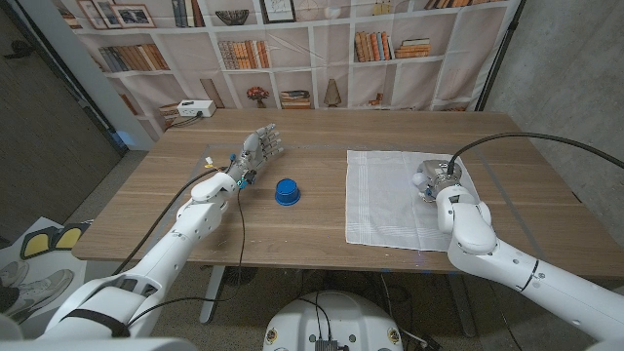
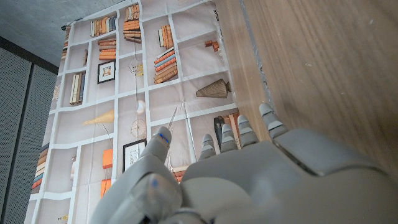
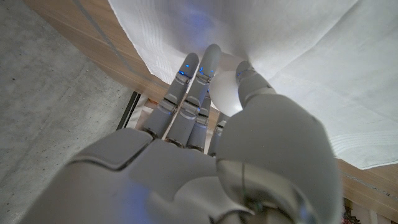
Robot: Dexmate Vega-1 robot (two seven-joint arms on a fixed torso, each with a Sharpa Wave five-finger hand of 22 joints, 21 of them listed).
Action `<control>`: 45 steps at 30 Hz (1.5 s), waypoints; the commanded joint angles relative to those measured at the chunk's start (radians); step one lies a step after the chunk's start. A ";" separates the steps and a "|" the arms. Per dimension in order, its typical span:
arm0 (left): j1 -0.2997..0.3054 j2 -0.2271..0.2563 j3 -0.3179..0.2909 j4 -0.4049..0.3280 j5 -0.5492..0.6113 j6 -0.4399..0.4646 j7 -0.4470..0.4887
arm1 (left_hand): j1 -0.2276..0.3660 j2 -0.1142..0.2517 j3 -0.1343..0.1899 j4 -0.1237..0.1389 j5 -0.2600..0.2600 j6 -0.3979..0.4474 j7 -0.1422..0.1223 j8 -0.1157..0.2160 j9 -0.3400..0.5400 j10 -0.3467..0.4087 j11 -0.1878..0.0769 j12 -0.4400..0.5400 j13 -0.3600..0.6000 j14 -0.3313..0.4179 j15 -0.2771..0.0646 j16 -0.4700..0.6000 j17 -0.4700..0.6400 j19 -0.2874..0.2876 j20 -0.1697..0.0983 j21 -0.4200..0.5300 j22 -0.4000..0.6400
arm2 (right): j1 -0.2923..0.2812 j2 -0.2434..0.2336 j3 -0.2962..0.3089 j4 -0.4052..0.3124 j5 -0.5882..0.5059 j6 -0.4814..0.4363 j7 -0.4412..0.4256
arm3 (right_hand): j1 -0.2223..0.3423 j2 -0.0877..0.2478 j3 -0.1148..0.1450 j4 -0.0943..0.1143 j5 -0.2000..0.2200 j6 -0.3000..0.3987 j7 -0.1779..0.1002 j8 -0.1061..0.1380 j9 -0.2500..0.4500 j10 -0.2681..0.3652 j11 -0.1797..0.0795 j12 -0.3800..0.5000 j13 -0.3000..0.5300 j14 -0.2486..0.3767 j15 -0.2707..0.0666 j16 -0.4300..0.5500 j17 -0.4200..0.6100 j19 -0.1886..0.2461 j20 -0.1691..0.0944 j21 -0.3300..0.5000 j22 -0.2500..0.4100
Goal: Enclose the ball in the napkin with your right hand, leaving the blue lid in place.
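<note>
A white napkin (image 1: 390, 200) lies spread on the right half of the wooden table (image 1: 322, 136). My right hand (image 1: 434, 180) is over the napkin's right part, near its edge. In the right wrist view a white ball (image 3: 225, 93) sits between the thumb and the fingers (image 3: 186, 93) of my right hand (image 3: 205, 149), and the fingertips reach the napkin (image 3: 298, 56). The small blue lid (image 1: 286, 191) stands on bare wood left of the napkin. My left hand (image 1: 259, 154) is behind and left of the lid, fingers apart, holding nothing.
A white box (image 1: 195, 109) sits at the table's far left corner. A backdrop printed with bookshelves (image 1: 322, 49) hangs behind the table. The left wrist view shows my left hand (image 2: 249, 180) over the wood (image 2: 323, 68) near the far edge.
</note>
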 commanded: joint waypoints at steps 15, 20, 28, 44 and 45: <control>-0.012 -0.010 0.005 0.020 0.004 -0.009 -0.006 | -0.009 0.003 0.007 -0.001 -0.001 -0.004 -0.006 0.004 -0.001 -0.005 0.005 0.000 -0.001 0.001 0.004 0.004 0.001 0.003 0.009 -0.004 0.002 | 0.108 -0.051 -0.088 -0.047 0.081 -0.061 0.141 | -0.067 0.000 0.060 0.043 0.012 0.049 -0.008 -0.171 -0.005 -0.122 -0.097 -0.164 -0.042 -0.187 -0.077 -0.220 -0.090 -0.094 0.040 0.038 -0.065; -0.018 -0.010 0.005 0.030 0.003 -0.011 -0.013 | -0.009 0.003 0.007 -0.002 -0.001 -0.004 -0.006 0.004 -0.001 -0.005 0.004 0.000 -0.001 0.002 0.004 0.005 0.000 0.003 0.009 -0.005 0.002 | 0.146 -0.063 -0.105 -0.049 0.105 -0.096 0.220 | -0.129 -0.049 0.049 0.038 0.024 -0.135 -0.010 -0.204 -0.003 -0.259 -0.092 -0.234 -0.049 -0.316 -0.044 -0.313 -0.118 -0.170 0.070 0.022 -0.081; -0.024 -0.012 0.007 0.038 0.004 -0.011 -0.018 | -0.008 0.003 0.008 -0.002 -0.001 -0.005 -0.006 0.004 -0.001 -0.005 0.004 0.000 -0.001 0.004 0.005 0.005 0.000 0.003 0.009 -0.005 0.002 | 0.150 -0.098 -0.090 -0.077 0.170 -0.101 0.219 | -0.245 -0.097 0.014 0.061 0.032 -0.330 -0.012 -0.205 -0.003 -0.431 -0.086 -0.263 -0.050 -0.445 -0.002 -0.380 -0.120 -0.266 0.097 -0.017 -0.086; -0.029 -0.012 0.006 0.050 0.002 -0.015 -0.028 | -0.007 0.002 0.010 -0.004 -0.001 -0.007 -0.008 0.003 -0.001 -0.006 0.001 -0.001 -0.001 0.006 0.006 0.005 -0.001 0.004 0.010 -0.006 0.002 | 0.046 -0.134 0.053 -0.153 0.343 -0.102 -0.030 | -0.295 -0.101 0.010 0.056 0.061 -0.373 -0.014 -0.171 -0.004 -0.479 -0.084 -0.236 -0.051 -0.490 0.016 -0.393 -0.116 -0.291 0.110 -0.045 -0.087; -0.029 -0.012 0.006 0.051 0.002 -0.016 -0.028 | -0.007 0.002 0.010 -0.004 -0.001 -0.007 -0.007 0.003 -0.001 -0.007 0.003 -0.001 -0.001 0.006 0.006 0.005 -0.001 0.004 0.009 -0.007 0.002 | 0.046 -0.135 0.051 -0.156 0.341 -0.108 -0.046 | -0.291 -0.099 0.013 0.053 0.061 -0.368 -0.011 -0.170 -0.004 -0.477 -0.084 -0.235 -0.051 -0.488 0.016 -0.393 -0.117 -0.289 0.109 -0.045 -0.087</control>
